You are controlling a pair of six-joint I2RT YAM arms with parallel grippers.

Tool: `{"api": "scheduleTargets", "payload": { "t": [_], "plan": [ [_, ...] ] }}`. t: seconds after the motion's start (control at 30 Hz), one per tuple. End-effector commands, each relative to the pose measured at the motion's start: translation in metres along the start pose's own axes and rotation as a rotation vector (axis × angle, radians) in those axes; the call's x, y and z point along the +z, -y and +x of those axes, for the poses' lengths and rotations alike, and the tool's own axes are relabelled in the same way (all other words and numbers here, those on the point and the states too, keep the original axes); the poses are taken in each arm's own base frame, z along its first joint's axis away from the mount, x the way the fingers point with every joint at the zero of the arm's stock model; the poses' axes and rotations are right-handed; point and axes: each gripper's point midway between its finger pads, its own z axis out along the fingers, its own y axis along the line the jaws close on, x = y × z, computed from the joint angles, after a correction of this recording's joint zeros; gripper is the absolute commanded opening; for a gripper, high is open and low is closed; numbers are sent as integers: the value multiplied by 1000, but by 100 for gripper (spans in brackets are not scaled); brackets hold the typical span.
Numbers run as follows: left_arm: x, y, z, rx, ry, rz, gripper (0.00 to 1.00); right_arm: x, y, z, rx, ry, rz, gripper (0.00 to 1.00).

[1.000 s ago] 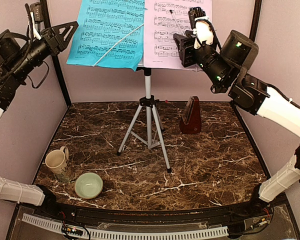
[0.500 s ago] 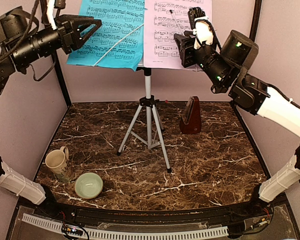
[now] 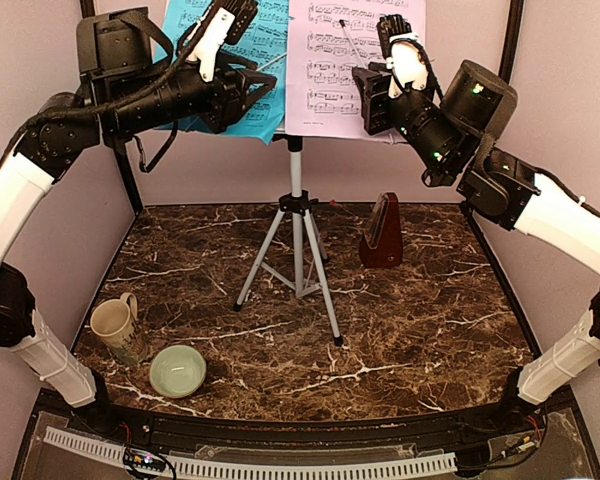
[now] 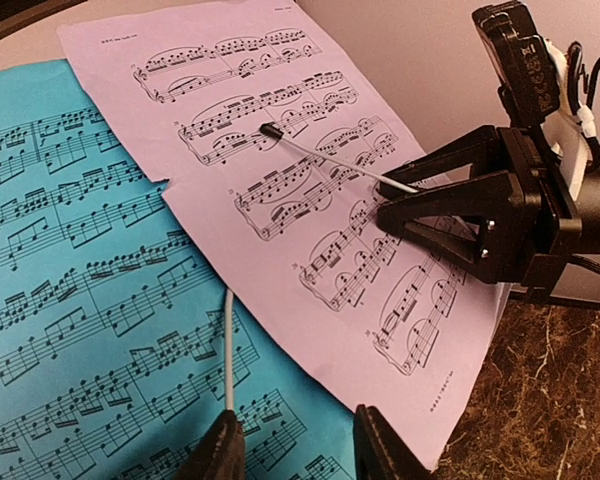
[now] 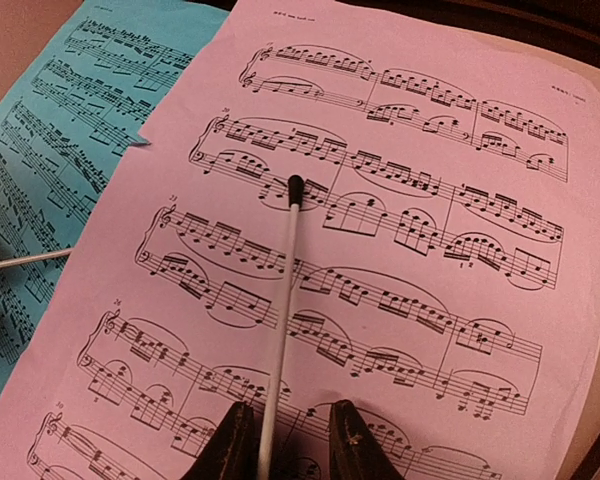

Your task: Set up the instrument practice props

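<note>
While the mug (image 3: 113, 325) and bowl (image 3: 177, 371) sit unused at the near left corner of the counter (image 3: 430, 330), the work is all up high on the stand (image 3: 297, 215), whose tripod is planted mid-counter. The left jaws are at the blue page (image 4: 70, 250), part spread and holding nothing. Its white wire (image 4: 228, 350) begins hard against one side of their gap and runs straight away from them up the sheet, so it sits off-centre rather than in the middle. Next over, the pink page (image 3: 325, 60) overlaps the blue one's edge. The right jaws are at its lower part, narrowly apart, astride the black-tipped wire (image 5: 285, 300) without pinching it, as far as I can see. That wire points away from them up the page, leaning left, and also lies nearer one side of the gap. Each set of jaws is nearest its own sheet's wire. I'd judge the left jaws want a small sideways shift before any squeeze. The metronome (image 3: 383, 232) stands upright on the counter, just right of the stand and apart from it.
</note>
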Motion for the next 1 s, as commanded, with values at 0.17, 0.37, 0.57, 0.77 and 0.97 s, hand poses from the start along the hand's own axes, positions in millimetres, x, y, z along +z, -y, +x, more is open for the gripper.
{"api": "scheduleTargets", "payload": {
  "t": [0.17, 0.37, 0.57, 0.77, 0.97],
  "plan": [
    [-4, -31, -11, 49, 3, -170, 38, -2, 13, -17, 22, 50, 39, 26],
    [3, -30, -4, 82, -41, -190, 38, -3, 14, -17, 22, 52, 41, 25],
    [-1, -37, -7, 75, -33, -230, 28, -3, 14, -16, 18, 49, 44, 21],
    [-16, -52, -17, 41, 27, -302, 11, -4, 16, -16, 18, 47, 53, 11],
    [-26, -63, -22, 18, 60, -359, 3, -5, 18, -15, 18, 45, 63, 3]
  ]
}}
